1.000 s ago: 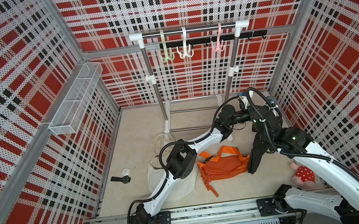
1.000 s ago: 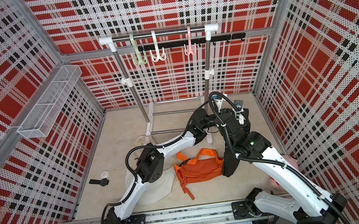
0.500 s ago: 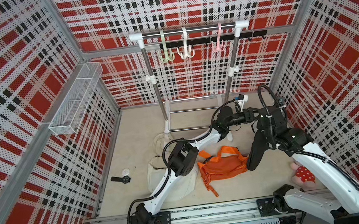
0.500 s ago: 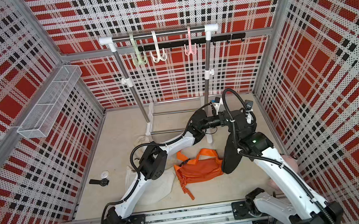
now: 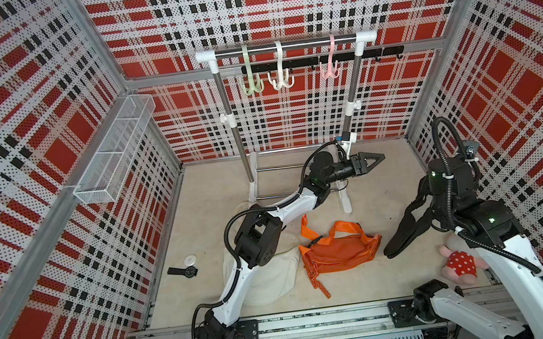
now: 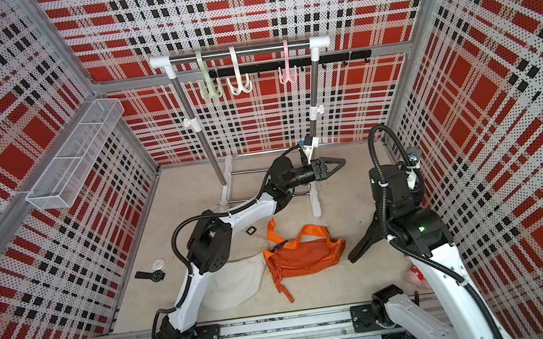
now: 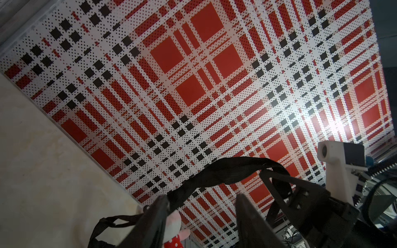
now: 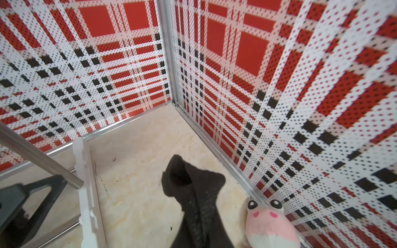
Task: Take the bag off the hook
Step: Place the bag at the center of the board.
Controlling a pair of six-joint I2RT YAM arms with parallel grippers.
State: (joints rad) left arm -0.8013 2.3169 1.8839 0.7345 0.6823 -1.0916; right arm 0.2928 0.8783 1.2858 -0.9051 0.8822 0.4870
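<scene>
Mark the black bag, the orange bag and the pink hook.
black bag (image 5: 406,231), in a top view, middle of its body.
orange bag (image 5: 340,252), in a top view, centre of its body.
pink hook (image 5: 329,71), in a top view, its lower prongs.

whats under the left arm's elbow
A cream cloth item lies under the left arm's elbow, with only part of it showing. The arm covers the rest, so its full shape cannot be told. The orange bag lies right beside it.
</scene>
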